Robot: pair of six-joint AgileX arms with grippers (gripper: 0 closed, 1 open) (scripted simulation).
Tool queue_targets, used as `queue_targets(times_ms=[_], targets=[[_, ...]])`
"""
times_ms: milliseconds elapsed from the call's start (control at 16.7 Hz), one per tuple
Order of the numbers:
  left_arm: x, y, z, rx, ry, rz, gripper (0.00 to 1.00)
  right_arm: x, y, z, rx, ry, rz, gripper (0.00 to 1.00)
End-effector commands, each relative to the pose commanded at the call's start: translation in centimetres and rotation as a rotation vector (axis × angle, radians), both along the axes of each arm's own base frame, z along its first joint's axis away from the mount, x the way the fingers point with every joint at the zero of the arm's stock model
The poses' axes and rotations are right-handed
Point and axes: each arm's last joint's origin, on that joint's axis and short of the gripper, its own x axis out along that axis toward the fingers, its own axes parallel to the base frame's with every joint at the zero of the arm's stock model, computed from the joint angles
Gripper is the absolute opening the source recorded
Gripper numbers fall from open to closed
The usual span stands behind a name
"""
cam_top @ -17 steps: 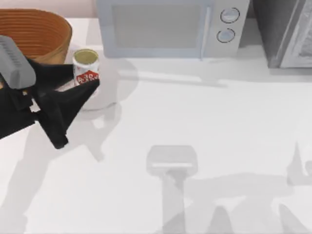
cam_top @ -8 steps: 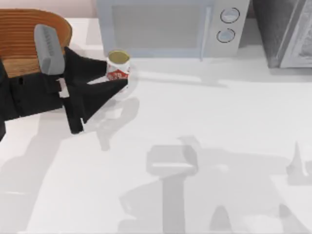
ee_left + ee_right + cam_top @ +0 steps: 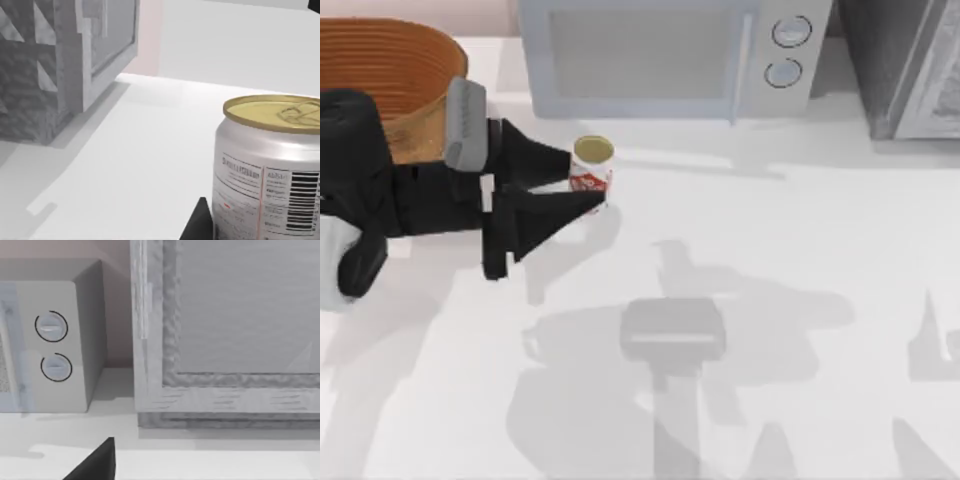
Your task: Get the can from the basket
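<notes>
The can (image 3: 591, 167) is white with red markings and a gold top. It stands upright between the black fingers of my left gripper (image 3: 586, 184), which is shut on it. It is outside the basket (image 3: 392, 62), to its right, just in front of the microwave. The basket is a large orange-brown woven bowl at the table's back left corner. In the left wrist view the can (image 3: 270, 165) is close up, with one dark fingertip (image 3: 200, 225) beside it. The right wrist view shows a dark fingertip (image 3: 95, 464) of my right gripper, facing the back of the table.
A pale microwave (image 3: 660, 55) stands along the back edge, its two round dials (image 3: 52, 347) visible from the right wrist. A grey textured cabinet (image 3: 910, 65) fills the back right corner. The white tabletop (image 3: 770, 260) stretches open in front and to the right.
My left gripper has carried the can rightward, away from the basket's rim and out in front of the microwave. The arm has stretched out further across the table.
</notes>
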Motion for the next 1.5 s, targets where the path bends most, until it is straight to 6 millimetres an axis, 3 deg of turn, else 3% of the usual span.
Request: queue_targets(times_ms=[720, 1200, 1500], targets=[[4.1, 0.9, -11.4, -0.021, -0.054, -0.163, 0.0, 0.0, 0.0, 0.0, 0.0, 0.0, 0.0, 1.0], [4.3, 1.3, -12.1, -0.021, -0.073, -0.153, 0.0, 0.0, 0.0, 0.0, 0.0, 0.0, 0.0, 1.0], [4.3, 1.3, -12.1, -0.021, -0.073, -0.153, 0.38, 0.0, 0.0, 0.0, 0.0, 0.0, 0.0, 1.0]])
